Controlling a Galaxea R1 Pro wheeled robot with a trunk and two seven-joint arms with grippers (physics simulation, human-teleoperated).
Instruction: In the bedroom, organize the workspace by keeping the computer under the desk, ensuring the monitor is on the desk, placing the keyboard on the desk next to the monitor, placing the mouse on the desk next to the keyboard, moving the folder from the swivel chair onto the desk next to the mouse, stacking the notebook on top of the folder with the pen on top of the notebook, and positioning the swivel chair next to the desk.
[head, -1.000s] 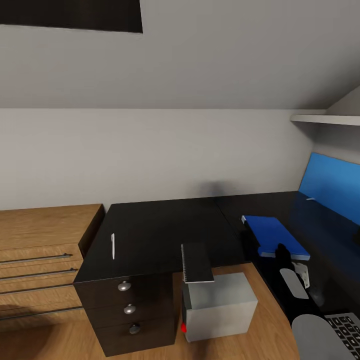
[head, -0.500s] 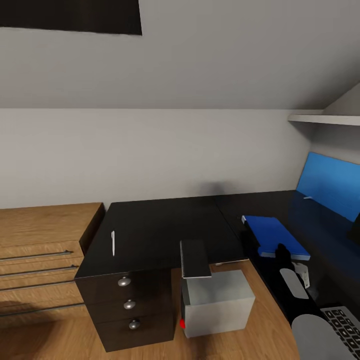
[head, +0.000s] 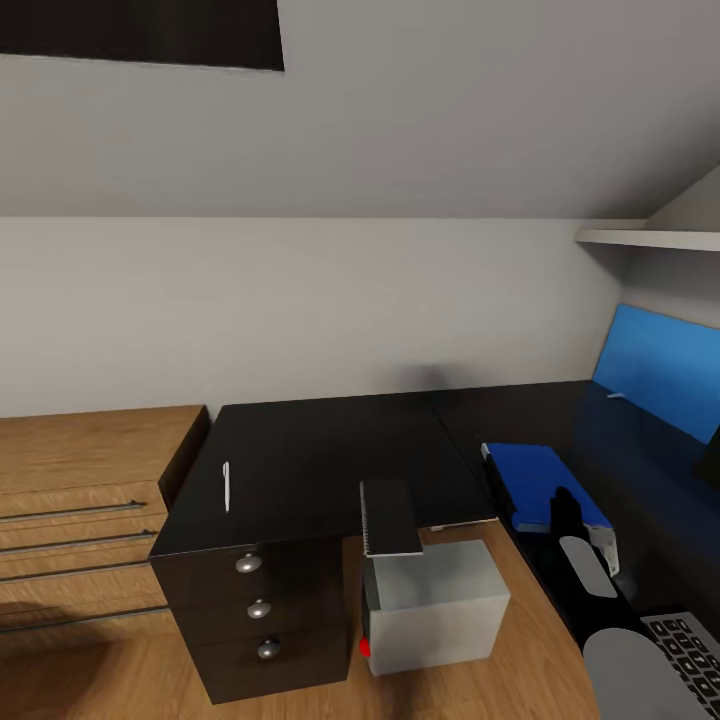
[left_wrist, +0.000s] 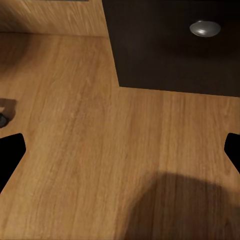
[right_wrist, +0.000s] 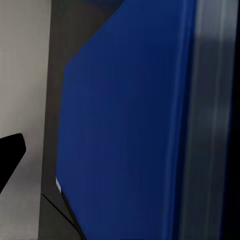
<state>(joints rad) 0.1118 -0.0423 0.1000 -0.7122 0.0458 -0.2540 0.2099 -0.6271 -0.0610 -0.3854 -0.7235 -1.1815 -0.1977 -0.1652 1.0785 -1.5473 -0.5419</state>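
Note:
The bright blue folder (head: 540, 483) lies flat on the right part of the black desk (head: 320, 450). My right gripper (head: 560, 503) is at its near edge. In the right wrist view the folder (right_wrist: 125, 130) lies right in front of the right gripper (right_wrist: 120, 155), whose one visible fingertip (right_wrist: 10, 155) stands far out, so it is open. The dark grey notebook (head: 390, 517) rests on the desk's front edge, jutting out over the grey computer (head: 435, 605). The white pen (head: 226, 487) lies on the desk's left part. The keyboard (head: 690, 650) sits at the near right. My left gripper (left_wrist: 120, 150) hangs open over wood floor.
A light wood chest (head: 80, 500) adjoins the desk on the left. Dark drawers with silver knobs (head: 259, 608) sit beside the computer, and one knob (left_wrist: 205, 28) is near my left gripper. A blue back panel (head: 660, 370) and a white shelf (head: 650, 238) are at the right.
The folder has slid a little toward me on the desk, with my right gripper at its near edge. The whole view shifted slightly a second ago.

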